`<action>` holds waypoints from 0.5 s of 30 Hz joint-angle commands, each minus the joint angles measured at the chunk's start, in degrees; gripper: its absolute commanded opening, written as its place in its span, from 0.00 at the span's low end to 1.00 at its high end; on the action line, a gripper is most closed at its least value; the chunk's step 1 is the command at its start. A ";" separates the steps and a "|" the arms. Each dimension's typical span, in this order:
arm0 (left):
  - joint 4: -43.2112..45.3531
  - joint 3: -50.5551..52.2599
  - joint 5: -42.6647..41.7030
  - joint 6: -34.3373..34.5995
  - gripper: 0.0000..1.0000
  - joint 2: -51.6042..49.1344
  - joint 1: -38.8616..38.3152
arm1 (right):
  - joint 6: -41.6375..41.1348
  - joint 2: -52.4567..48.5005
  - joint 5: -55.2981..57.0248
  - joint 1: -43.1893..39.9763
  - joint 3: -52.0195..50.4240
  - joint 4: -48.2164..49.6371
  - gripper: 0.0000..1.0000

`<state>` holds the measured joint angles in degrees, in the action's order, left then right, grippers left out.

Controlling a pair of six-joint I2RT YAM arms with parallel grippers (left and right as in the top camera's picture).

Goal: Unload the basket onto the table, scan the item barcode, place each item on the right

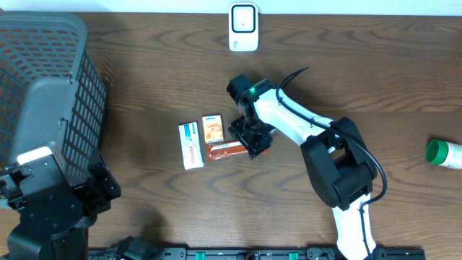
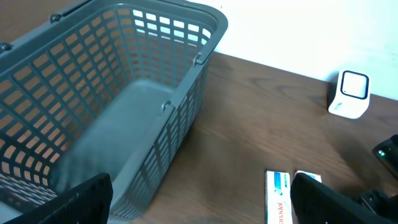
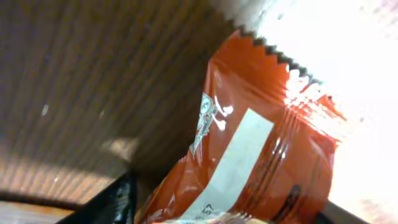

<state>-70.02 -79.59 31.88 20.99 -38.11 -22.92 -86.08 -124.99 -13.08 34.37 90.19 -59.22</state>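
The orange packet (image 1: 225, 151) lies on the counter (image 1: 144, 65) just left of the overhead frame's centre, below a small box (image 1: 212, 128) and right of a white carton (image 1: 190, 145). The right pincer (image 1: 253, 141) sits at the packet's right end, jaws narrowed onto it. In the right wrist view the packet (image 3: 249, 155) fills the space between the fingers. The scanner (image 1: 243, 27) stands at top centre, well apart. The left pincer (image 2: 200, 193) gapes wide, holding nothing, beside the basket (image 2: 205, 56).
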 commanded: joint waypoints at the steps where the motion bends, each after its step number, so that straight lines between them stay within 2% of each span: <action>1: 0.20 -0.52 0.50 0.33 0.91 0.13 0.24 | 0.59 -2.64 4.17 0.46 -1.18 -0.09 0.57; 7: 0.17 -0.52 0.50 0.33 0.91 0.13 0.24 | 9.77 -2.64 4.22 0.15 -1.18 0.33 0.43; 12: 0.20 -0.52 0.50 0.33 0.92 0.13 0.24 | 20.92 -2.62 3.72 -1.20 -1.16 0.81 0.37; 14: 0.17 -0.52 0.50 0.33 0.92 0.13 0.24 | 26.27 -2.62 3.02 -1.68 -1.16 1.77 0.37; 15: 0.20 -0.52 0.50 0.33 0.91 0.13 0.24 | 29.03 -2.62 2.29 -1.84 -1.16 2.51 0.43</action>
<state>-70.02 -79.59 31.88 20.99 -38.11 -22.92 -67.33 -125.03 -12.64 33.65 90.17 -58.06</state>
